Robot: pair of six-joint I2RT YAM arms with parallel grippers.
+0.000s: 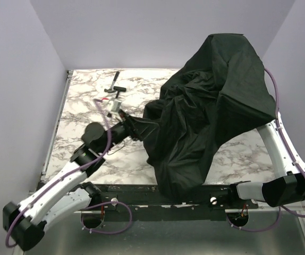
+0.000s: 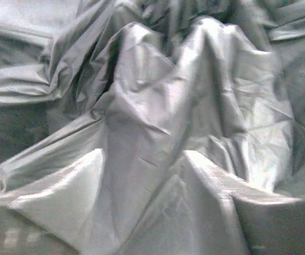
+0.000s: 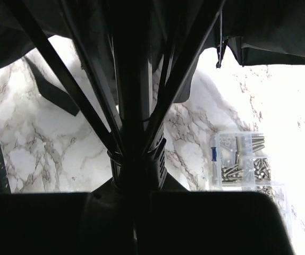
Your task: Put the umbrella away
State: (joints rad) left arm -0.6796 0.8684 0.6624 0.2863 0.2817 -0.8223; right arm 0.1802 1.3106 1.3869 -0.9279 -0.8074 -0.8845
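From my top view, the umbrella (image 1: 211, 106) is half open. Its black canopy (image 1: 195, 138) billows over the right half of the tabletop (image 1: 83, 106) and spills past the near edge, rising highest toward the far right corner. It hides most of what I need to see.

The left gripper (image 1: 134, 126) is at the canopy's left edge. Its fingers are in front of the cloth, and its own camera shows me both of them against pale, blurred folds of fabric (image 2: 158, 133). Those jaws are fairly wide and not pinching anything.

The right arm disappears under the canopy. From its wrist, the shaft (image 3: 134, 79) and spreading ribs (image 3: 62, 74) run straight down into the right gripper (image 3: 137, 199), which is clamped tight around the umbrella's stem. The fingers are only black silhouettes, so the contact itself is hard to make out.

Under the canopy that camera also shows a clear box of screws (image 3: 240, 159), partly washed out by glare. A small hammer (image 1: 115, 86) lies near the far edge, left of the cloth.
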